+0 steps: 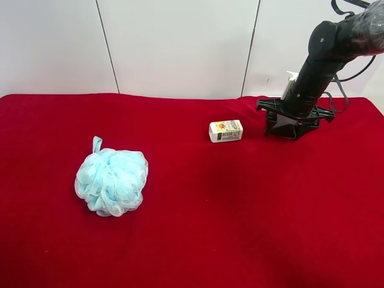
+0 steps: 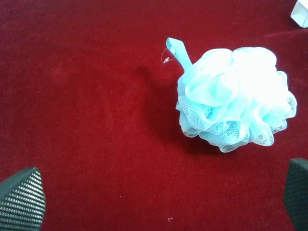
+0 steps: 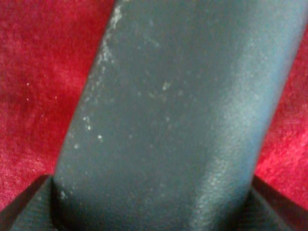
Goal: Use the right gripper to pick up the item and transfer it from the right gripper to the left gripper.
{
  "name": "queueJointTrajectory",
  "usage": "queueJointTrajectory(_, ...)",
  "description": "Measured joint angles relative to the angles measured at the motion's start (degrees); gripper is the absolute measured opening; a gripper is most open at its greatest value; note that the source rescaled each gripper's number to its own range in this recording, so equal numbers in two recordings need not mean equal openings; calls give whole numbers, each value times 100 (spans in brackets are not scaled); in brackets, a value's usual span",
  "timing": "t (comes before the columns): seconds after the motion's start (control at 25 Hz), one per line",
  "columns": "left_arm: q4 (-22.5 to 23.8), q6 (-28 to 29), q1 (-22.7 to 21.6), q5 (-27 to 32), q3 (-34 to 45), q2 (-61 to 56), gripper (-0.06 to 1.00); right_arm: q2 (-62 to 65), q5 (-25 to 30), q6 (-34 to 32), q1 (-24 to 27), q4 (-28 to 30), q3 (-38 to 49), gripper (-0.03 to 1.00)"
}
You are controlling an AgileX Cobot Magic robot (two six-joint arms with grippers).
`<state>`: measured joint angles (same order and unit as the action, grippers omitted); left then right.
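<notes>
My right gripper (image 1: 293,125) is the one at the exterior high view's right, lowered onto the red cloth at the back. In the right wrist view a dark grey, smooth, rounded object (image 3: 178,125) fills the frame between the two fingertips (image 3: 21,209), which sit wide apart at its sides; I cannot tell whether they touch it. In the exterior view that object is hidden by the gripper. My left gripper (image 2: 159,204) is open and empty, hovering above the cloth near a light blue bath pouf (image 2: 233,103).
The blue pouf (image 1: 111,180) lies on the red cloth (image 1: 240,216) at the exterior view's left. A small white box with a yellow label (image 1: 225,130) lies beside the right gripper. A white wall runs behind the table.
</notes>
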<state>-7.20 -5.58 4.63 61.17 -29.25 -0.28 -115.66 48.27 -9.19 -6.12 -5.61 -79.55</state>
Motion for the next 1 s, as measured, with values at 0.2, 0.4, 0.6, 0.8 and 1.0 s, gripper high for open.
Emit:
queueJointTrajectory(0.2, 0, 0, 0, 0, 0, 0, 100, 0, 0, 118, 0, 200, 0, 2)
queueJointTrajectory(0.4, 0, 0, 0, 0, 0, 0, 100, 13, -235, 216, 0, 416, 0, 2)
queueJointTrajectory(0.6, 0, 0, 0, 0, 0, 0, 100, 151, -907, 276, 6, 440, 0, 2)
queueJointTrajectory(0.8, 0, 0, 0, 0, 0, 0, 100, 216, -1239, 527, 6, 380, 0, 1)
queueJointTrajectory(1.0, 0, 0, 0, 0, 0, 0, 100, 216, -1299, 1087, -60, 195, 0, 1)
